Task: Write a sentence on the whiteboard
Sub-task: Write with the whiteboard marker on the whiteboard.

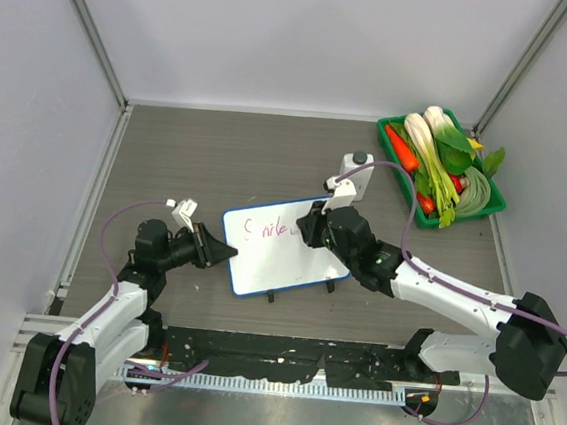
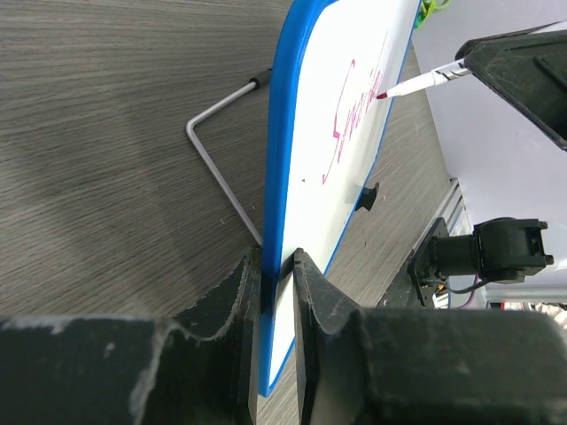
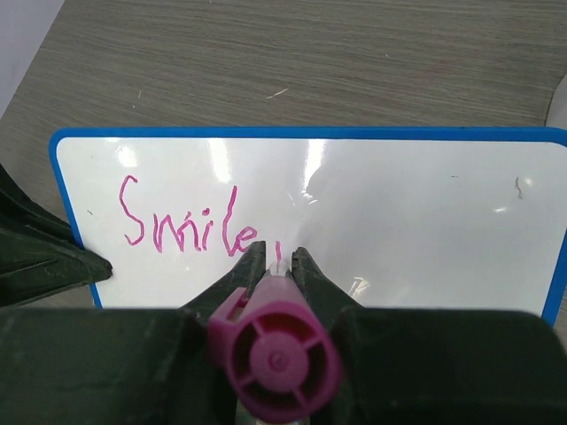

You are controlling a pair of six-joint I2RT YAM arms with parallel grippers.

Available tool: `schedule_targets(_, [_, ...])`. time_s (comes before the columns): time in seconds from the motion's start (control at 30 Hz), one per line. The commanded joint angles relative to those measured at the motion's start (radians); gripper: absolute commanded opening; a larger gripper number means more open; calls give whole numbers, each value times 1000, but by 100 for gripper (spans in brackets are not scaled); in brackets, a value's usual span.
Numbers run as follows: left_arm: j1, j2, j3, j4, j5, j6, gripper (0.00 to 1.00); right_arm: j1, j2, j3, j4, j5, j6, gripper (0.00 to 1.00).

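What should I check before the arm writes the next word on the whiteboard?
1. The left gripper clamps the whiteboard by its edge: ok.
2. The right gripper is shut on the marker: ok.
3. Marker tip actually touching the board: cannot tell; it sits right at the surface.
4. The word Smile reads clearly: ok.
5. Blank board to the right of that word: ok.

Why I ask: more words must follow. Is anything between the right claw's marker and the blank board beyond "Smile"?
Nothing visible does. The marker in the right claw has its tip at the whiteboard after "Smile"; the surface rightward is unobstructed. The left claw grips the far edge.
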Motion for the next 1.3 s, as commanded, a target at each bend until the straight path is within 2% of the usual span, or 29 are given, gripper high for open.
schedule_targets(0.0, [0,-20,2,20,-19,13,0,-1,-52,3,5,-20,15,1])
schedule_targets(0.03, [0,-22,3,16,-21,13,1,-3,-56,8,5,-27,18,1])
schedule_targets(0.17, [0,-43,22,-24,-30,18,19,-3,-95,32,10,-36,26,2])
schedule_targets(0.33, [0,-124,29,-67,-70,-2,56,-15,-122,62,11,-69,46,1])
schedule_targets(0.5, [0,-262,72,-229,-202,-10,76,-61,-128,82,11,-152,72,1])
schedule_targets(0.7, [-1,-457,213,-476,-386,-18,81,-161,-151,56,45,-337,113,1])
schedule_targets(0.83, [-3,-450,362,-563,-409,34,82,-225,-162,30,94,-491,139,1])
schedule_targets(1.07, [-49,-177,514,-339,-115,-2,82,-253,-162,13,169,-695,162,1])
schedule_targets(1.27, [-277,88,635,-158,-27,47,84,-260,-154,-1,269,-792,233,1])
